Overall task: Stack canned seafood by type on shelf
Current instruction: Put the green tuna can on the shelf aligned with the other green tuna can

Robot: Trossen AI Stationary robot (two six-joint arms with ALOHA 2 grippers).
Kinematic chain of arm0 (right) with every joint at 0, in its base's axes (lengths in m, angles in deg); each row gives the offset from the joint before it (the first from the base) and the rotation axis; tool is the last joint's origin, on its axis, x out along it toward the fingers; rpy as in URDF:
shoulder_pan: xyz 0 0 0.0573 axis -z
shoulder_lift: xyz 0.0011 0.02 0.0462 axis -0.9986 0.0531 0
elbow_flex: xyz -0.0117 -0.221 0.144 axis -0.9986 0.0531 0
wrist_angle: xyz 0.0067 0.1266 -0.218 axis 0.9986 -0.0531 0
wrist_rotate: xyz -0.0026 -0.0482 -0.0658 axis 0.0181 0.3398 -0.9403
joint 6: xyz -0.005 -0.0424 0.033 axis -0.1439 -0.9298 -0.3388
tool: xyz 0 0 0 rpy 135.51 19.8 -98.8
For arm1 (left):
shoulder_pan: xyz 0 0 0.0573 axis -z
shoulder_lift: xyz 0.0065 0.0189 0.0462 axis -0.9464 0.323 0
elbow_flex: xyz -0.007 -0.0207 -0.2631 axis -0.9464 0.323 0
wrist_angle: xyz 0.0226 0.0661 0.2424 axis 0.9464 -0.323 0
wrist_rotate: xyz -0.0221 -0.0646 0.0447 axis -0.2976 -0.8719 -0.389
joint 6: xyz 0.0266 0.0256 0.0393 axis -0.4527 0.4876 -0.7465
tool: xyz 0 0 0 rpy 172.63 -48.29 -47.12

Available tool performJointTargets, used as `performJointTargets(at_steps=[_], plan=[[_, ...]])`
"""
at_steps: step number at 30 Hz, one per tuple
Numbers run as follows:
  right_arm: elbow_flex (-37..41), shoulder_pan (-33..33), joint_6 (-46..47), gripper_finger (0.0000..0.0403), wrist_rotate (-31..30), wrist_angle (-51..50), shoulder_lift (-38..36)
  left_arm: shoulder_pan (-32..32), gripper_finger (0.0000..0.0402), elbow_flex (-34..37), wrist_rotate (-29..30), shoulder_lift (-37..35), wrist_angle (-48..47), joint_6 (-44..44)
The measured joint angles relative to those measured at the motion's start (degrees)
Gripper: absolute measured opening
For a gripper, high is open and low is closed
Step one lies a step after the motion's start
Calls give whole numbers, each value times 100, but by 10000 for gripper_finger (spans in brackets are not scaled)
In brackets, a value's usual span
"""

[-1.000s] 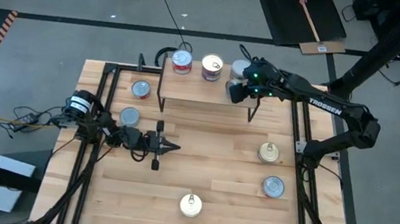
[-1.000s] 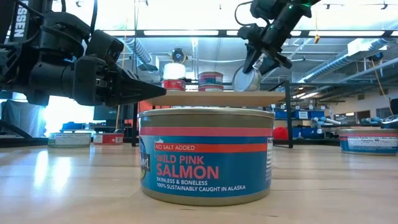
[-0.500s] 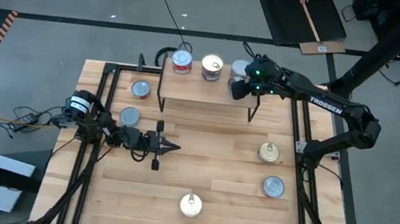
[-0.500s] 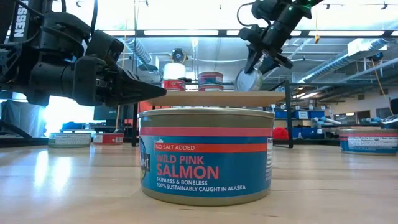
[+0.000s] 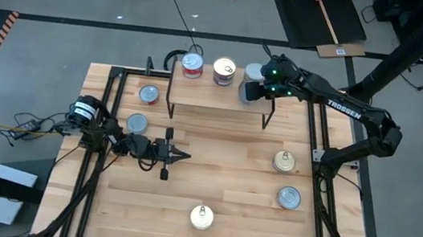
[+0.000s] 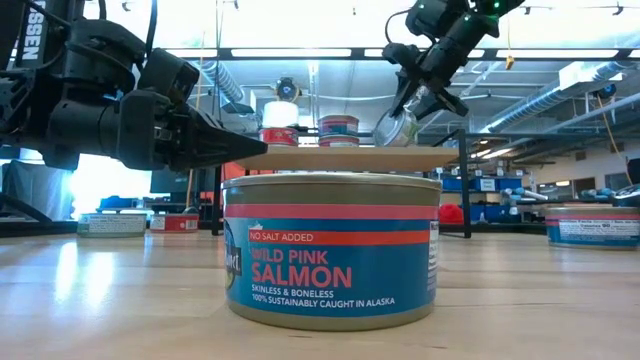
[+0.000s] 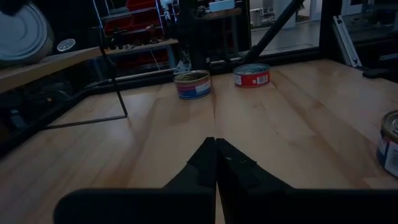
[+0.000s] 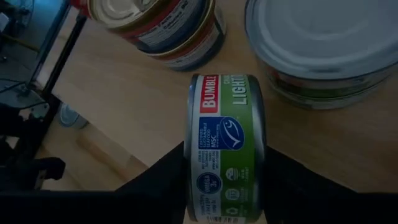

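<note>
On the small wooden shelf [image 5: 218,97] stand tins of canned seafood: a red-sided one [image 5: 192,65], a purple-labelled one [image 5: 224,71] and a silver-topped one [image 5: 255,72]. My right gripper [image 5: 252,90] is over the shelf's right end, shut on a green-labelled tin [image 8: 227,143] turned up on its edge. In the low view this tin [image 6: 399,128] is tilted just above the shelf board [image 6: 350,158]; I cannot tell whether it touches. My left gripper [image 5: 181,156] lies shut and level over the tabletop, left of centre, with nothing in it. My right gripper pinches the green-labelled tin across its two flat ends, one finger [image 8: 163,183] on each, beside the rim [image 8: 190,163]. The fingers slant down from the table's right side. The tin stands on edge with its label wall facing the wrist, close over the shelf's right end.
Loose tins sit on the tabletop: two at the left [image 5: 148,94] [image 5: 136,122], two at the right [image 5: 285,161] [image 5: 289,197] and one near the front edge [image 5: 201,216]. Black frame rails [image 5: 106,122] run along both table sides.
My right gripper's wrist has rolled a little over the shelf's right end, and the tin in it shows more edge-on in the low view than before. It has stayed at the same height above the board.
</note>
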Motion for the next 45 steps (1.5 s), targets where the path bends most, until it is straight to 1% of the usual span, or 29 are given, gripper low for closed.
performJointTargets(at_steps=[3, 7, 11, 16, 21, 25, 28, 32, 35, 38, 41, 45], plan=[[0, 40, 9, 177, -5, -43, 34, 0, 7, 0, 0, 0, -1, 45], [2, 110, -84, 180, -15, -79, 65, 0, 7, 0, 0, 0, -5, 73], [0, 146, -145, 187, -260, -183, 67, 0, 7, 0, 0, 0, -21, 85], [0, 153, -343, 215, -402, -331, 67, 0, 7, 0, 0, 0, -35, 87], [0, 163, -462, 254, -752, -368, 50, 0, 7, 0, 0, 0, -37, 92], [0, 184, -604, 278, -767, -377, 41, 0, 7, 0, 0, 0, -37, 122], [0, 182, -731, 287, -765, -385, 41, 0, 7, 0, 0, 0, -37, 146], [0, 182, -923, 286, -763, -387, 10, 0, 7, 0, 0, 0, -35, 148], [0, 166, -1182, 277, -764, -387, -87, 0, 7, 0, 0, 0, -35, 148], [0, -5, -1410, 252, -926, -385, -179, 0, 7, 0, 0, 0, -35, 124], [0, -292, -1832, 199, -1286, -405, -174, 0, 7, 0, 0, 0, -31, 122], [0, -538, -2240, 96, -1487, -342, 18, 0, 7, -2, 0, 0, -28, 120]])
